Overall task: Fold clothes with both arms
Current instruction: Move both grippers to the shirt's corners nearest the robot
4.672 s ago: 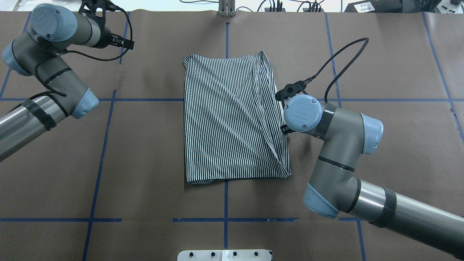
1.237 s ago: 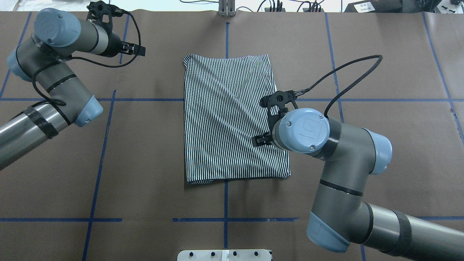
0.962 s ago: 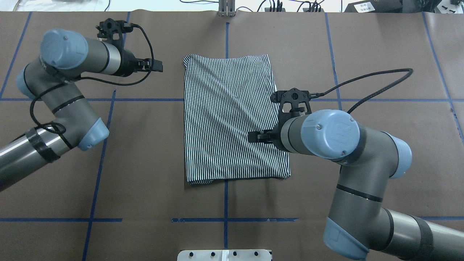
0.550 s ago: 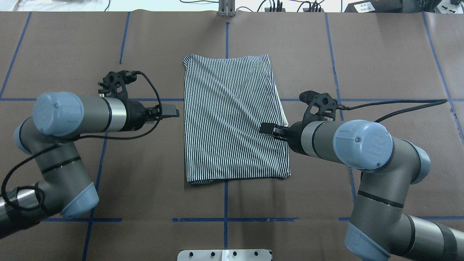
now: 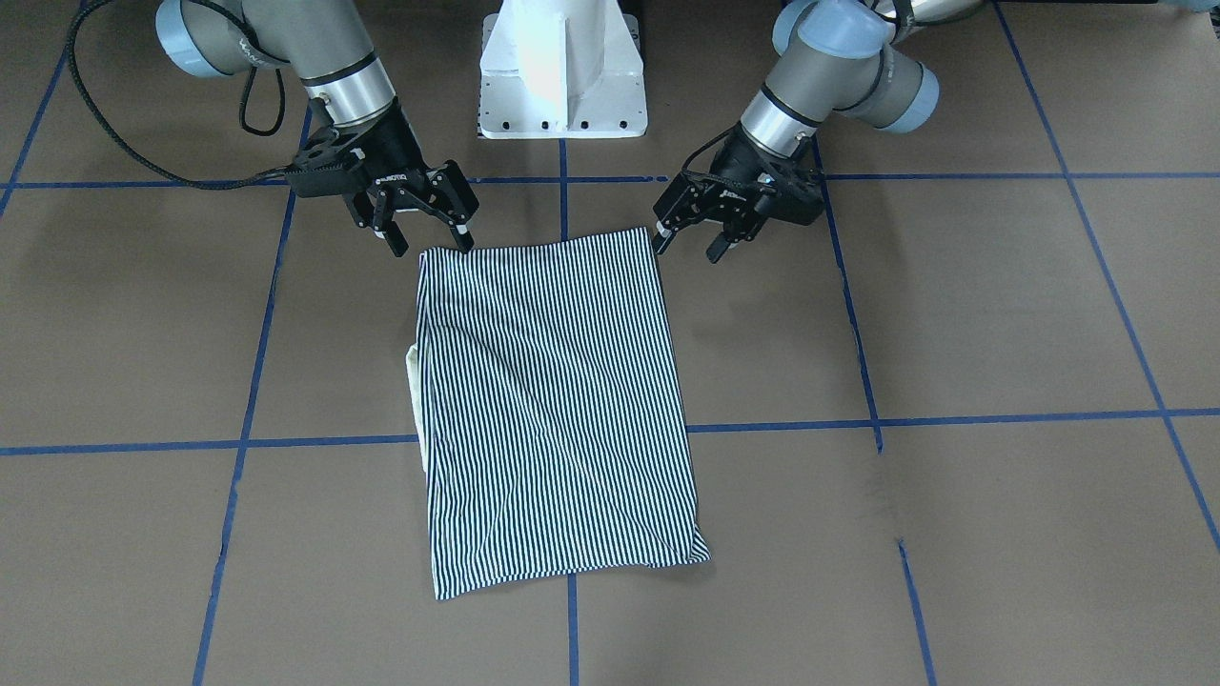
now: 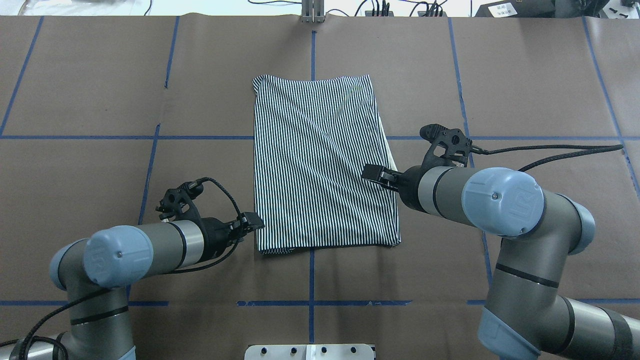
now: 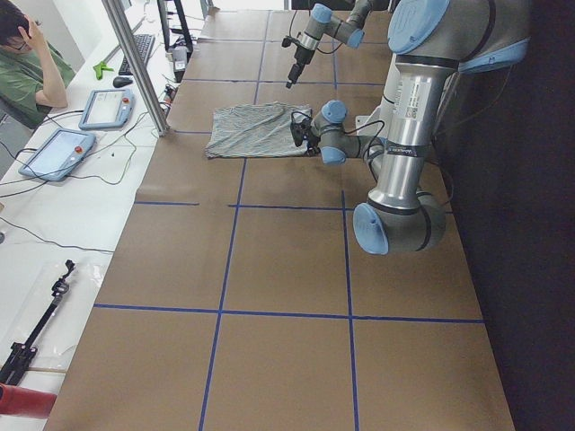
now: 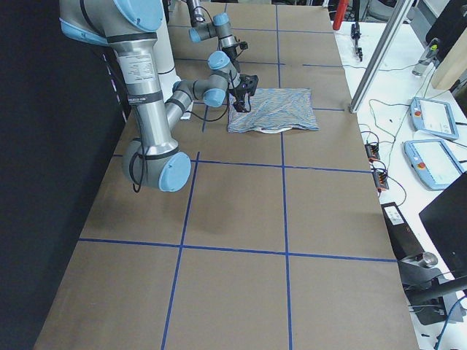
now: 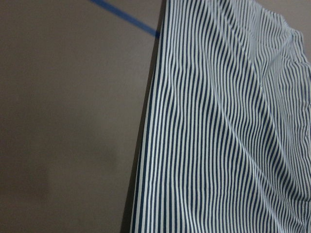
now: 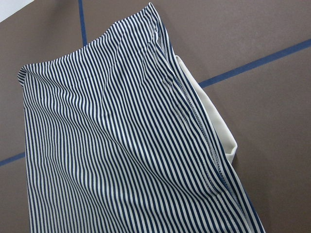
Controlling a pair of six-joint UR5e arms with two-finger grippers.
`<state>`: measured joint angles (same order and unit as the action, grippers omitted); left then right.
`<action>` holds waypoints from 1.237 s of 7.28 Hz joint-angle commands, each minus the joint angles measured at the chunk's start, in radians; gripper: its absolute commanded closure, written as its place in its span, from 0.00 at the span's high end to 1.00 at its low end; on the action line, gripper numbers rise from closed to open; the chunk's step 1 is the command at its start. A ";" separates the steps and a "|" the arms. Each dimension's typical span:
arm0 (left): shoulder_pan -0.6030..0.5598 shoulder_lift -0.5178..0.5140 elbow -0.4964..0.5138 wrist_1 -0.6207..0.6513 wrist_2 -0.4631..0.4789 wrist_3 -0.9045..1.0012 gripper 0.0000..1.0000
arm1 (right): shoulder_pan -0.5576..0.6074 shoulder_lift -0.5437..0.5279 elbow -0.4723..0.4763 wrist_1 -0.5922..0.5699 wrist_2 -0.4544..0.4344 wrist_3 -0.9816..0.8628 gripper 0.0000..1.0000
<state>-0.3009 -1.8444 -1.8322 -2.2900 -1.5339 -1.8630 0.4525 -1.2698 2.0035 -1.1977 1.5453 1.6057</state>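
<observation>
The striped shirt [image 6: 320, 160] lies folded into a flat rectangle in the middle of the table, also seen in the front view [image 5: 553, 400]. A strip of cream collar [image 6: 387, 150] pokes out from its right edge [image 10: 214, 121]. My left gripper [image 5: 688, 246] is open and empty, just off the shirt's robot-side left corner [image 6: 252, 223]. My right gripper [image 5: 431, 248] is open and empty, hovering at the robot-side right corner; in the overhead view it [image 6: 374, 173] shows over the shirt's right edge. Both wrist views look down on striped cloth [image 9: 218, 136].
Brown table paper carries a grid of blue tape lines [image 6: 311, 280]. The white pedestal base [image 5: 562, 67] stands at the robot's edge. A metal post [image 6: 312, 12] rises at the far edge. Beside the table, a person [image 7: 27, 63] sits near two pendants [image 7: 54, 153].
My left arm swung from the table's far left down to the shirt's robot-side left corner. My right gripper rose and stayed over the right edge.
</observation>
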 commanded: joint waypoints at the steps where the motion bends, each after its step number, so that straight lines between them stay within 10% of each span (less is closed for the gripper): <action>1: 0.046 -0.012 0.025 0.023 0.023 -0.048 0.55 | 0.000 0.000 0.000 0.001 -0.002 0.000 1.00; 9: 0.048 -0.053 0.056 0.024 0.029 -0.047 0.49 | 0.000 0.000 0.000 0.001 -0.008 0.000 1.00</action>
<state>-0.2532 -1.8966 -1.7773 -2.2658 -1.5048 -1.9100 0.4525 -1.2701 2.0034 -1.1965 1.5366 1.6061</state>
